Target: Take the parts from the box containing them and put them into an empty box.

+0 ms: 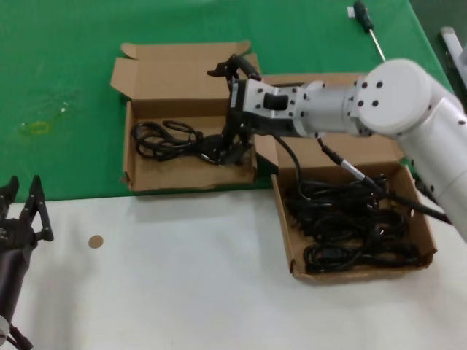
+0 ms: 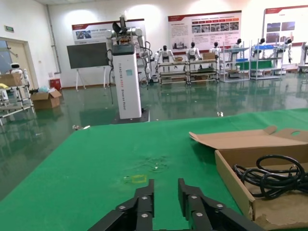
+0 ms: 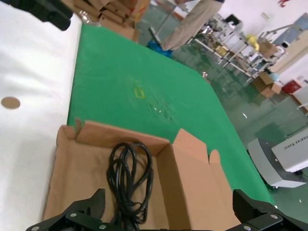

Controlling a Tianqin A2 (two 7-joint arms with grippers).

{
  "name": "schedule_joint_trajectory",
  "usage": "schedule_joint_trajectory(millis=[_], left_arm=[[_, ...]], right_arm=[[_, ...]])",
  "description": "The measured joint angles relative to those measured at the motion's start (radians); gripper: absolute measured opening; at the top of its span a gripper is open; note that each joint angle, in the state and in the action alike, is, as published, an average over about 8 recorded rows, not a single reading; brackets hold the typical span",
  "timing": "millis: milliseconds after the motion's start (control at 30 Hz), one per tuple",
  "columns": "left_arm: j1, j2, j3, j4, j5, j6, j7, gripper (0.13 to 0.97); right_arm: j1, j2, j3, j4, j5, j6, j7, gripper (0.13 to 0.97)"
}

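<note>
The narrower brown box (image 1: 146, 171) lies at the back left on the green cloth and holds one black cord bundle (image 1: 168, 138). The wider brown box (image 1: 286, 240) at the right holds several black cords (image 1: 350, 226). My right gripper (image 1: 232, 109) hangs over the narrower box's right end, jaws wide open and empty. In the right wrist view the gripper (image 3: 168, 211) spans the box floor (image 3: 77, 168), with the cord bundle (image 3: 130, 173) lying below it near one finger. My left gripper (image 1: 22, 186) is parked at the front left, nearly closed and empty. It also shows in the left wrist view (image 2: 166, 192).
A black-handled screwdriver (image 1: 367, 25) lies on the green cloth at the back right. A small brown disc (image 1: 95, 241) sits on the white table front left. A yellow mark (image 1: 36, 127) is on the cloth at the left. The narrower box's wall (image 2: 231, 173) lies right of my left gripper.
</note>
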Motion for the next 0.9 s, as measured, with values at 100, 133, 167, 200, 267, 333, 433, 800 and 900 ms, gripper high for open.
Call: schedule_joint_trajectory(millis=[100, 133, 167, 200, 267, 333, 433, 800, 900], left_arm=[[0.000, 0.000, 0.000, 0.000, 0.000, 0.000, 0.000, 0.228], [0.000, 0.000, 0.000, 0.000, 0.000, 0.000, 0.000, 0.246], [0.000, 0.000, 0.000, 0.000, 0.000, 0.000, 0.000, 0.263], [0.000, 0.000, 0.000, 0.000, 0.000, 0.000, 0.000, 0.281], [0.000, 0.000, 0.000, 0.000, 0.000, 0.000, 0.000, 0.316], [0.000, 0.000, 0.000, 0.000, 0.000, 0.000, 0.000, 0.352], [0.000, 0.000, 0.000, 0.000, 0.000, 0.000, 0.000, 0.369], [0.000, 0.000, 0.000, 0.000, 0.000, 0.000, 0.000, 0.581], [0.000, 0.000, 0.000, 0.000, 0.000, 0.000, 0.000, 0.656]], right_arm=[[-0.035, 0.001, 0.018, 0.023, 0.018, 0.026, 0.004, 0.899], [-0.048, 0.002, 0.025, 0.032, 0.024, 0.035, 0.005, 0.909], [-0.062, 0.002, 0.031, 0.040, 0.031, 0.045, 0.006, 0.920], [-0.075, 0.003, 0.038, 0.049, 0.038, 0.054, 0.008, 0.930], [-0.103, 0.004, 0.052, 0.067, 0.052, 0.075, 0.010, 0.951], [-0.131, 0.005, 0.067, 0.086, 0.066, 0.095, 0.013, 0.951], [-0.174, 0.007, 0.088, 0.113, 0.087, 0.125, 0.017, 0.952], [-0.331, 0.013, 0.168, 0.216, 0.166, 0.239, 0.033, 0.966], [-0.375, 0.014, 0.190, 0.244, 0.187, 0.270, 0.037, 0.966]])
